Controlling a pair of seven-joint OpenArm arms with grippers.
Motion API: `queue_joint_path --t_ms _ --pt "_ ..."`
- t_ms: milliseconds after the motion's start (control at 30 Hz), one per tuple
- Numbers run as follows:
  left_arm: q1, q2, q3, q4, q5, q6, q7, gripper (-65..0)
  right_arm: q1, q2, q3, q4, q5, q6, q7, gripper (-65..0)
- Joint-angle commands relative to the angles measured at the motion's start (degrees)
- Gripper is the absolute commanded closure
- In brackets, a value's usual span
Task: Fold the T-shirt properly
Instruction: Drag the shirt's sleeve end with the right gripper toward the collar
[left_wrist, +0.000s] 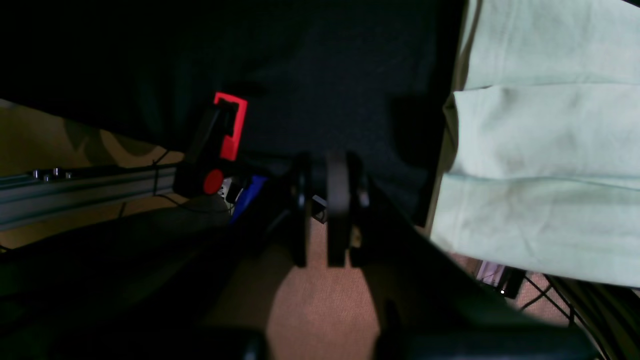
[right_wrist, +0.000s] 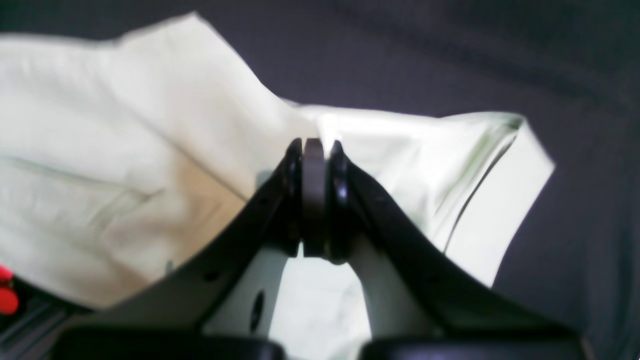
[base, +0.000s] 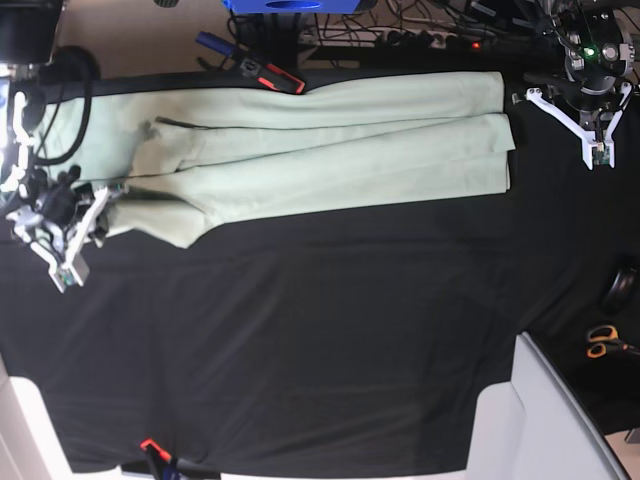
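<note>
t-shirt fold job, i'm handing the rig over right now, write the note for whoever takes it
Left gripper: shut, empty, off the shirt's hem end over the black table cloth.
Right gripper: shut on the T-shirt at its sleeve end, cloth bunched up around the jaws.
T-shirt: lies stretched along the far edge of the table, both long sides already folded in to a narrow strip.
Done: lengthwise folds.
Left: smooth the bunched sleeve end, then fold the strip across its length, probably with both arms.
</note>
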Motion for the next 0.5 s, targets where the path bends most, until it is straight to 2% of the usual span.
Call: queue_joint_path --t_ms 0,467 --pt "0.03 -0.60 -0.34 0.81 0.43 0.39 -0.83 -4.4 0.11 0.68 1.23 2.07 0.49 0.08 0.39 0.0" --pt "-1.55 -0.60 -0.16 -1.57 0.43 0.39 -0.74 -4.4 -8.24 0.50 2.99 9.36 0.57 0.08 -1.28 0.0"
